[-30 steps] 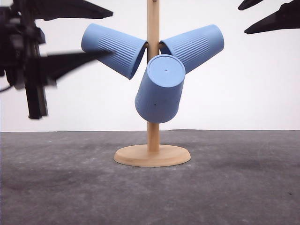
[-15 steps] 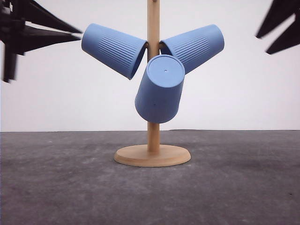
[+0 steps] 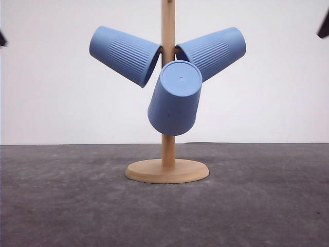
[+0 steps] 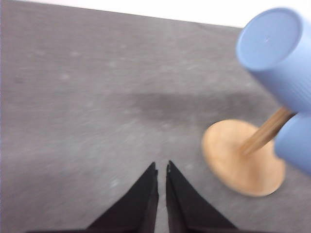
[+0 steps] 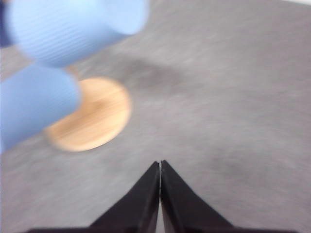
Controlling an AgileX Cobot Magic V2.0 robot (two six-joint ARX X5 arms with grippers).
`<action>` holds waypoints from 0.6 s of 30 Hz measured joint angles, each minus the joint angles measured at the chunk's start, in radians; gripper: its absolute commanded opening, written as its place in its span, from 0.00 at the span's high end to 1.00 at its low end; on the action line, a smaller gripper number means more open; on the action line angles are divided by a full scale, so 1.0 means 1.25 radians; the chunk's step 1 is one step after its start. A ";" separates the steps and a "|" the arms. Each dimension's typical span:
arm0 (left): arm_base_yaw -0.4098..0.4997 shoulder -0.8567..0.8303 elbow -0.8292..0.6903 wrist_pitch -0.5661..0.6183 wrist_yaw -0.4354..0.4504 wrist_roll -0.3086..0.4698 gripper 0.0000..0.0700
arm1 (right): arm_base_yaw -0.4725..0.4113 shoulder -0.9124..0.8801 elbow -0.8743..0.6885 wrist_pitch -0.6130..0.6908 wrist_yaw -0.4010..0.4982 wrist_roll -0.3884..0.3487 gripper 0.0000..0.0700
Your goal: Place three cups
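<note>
Both pincers hang above the worktop with nothing in them. In its wrist view the left pincer has its tips drawn almost together, a thin slit between them; the right pincer has its tips pressed together. Each hangs to one side of the stand's base, well apart from it, which reads as arms parked clear because nothing is left to carry.

From the front, the nearest cup hangs in front of the post, its flat bottom with the small dot turned toward the camera and its mouth tipped down and away. Behind it, a second cup slants up to the left of the post and a third cup slants up to the right, mouths toward the post. I judge each sits over a peg, though the pegs are hidden; the upward slant would keep the cups from sliding off.

All three cups are well above the base and well apart from both pincers. The task looks finished.
</note>
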 measured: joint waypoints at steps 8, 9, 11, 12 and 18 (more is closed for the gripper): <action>0.034 -0.111 -0.081 -0.066 -0.027 0.059 0.99 | -0.040 -0.083 -0.249 0.189 0.005 0.055 1.00; 0.034 -0.120 -0.094 -0.068 -0.027 0.061 0.99 | -0.040 -0.085 -0.268 0.197 0.006 0.060 1.00; 0.034 -0.128 -0.110 -0.075 -0.027 0.063 0.99 | -0.039 -0.086 -0.281 0.211 0.014 0.069 1.00; 0.034 -0.129 -0.113 -0.076 -0.027 0.063 0.99 | -0.039 -0.087 -0.280 0.220 0.019 0.072 1.00; 0.034 -0.129 -0.113 -0.059 -0.021 0.061 0.98 | -0.039 -0.092 -0.276 0.237 0.021 0.078 1.00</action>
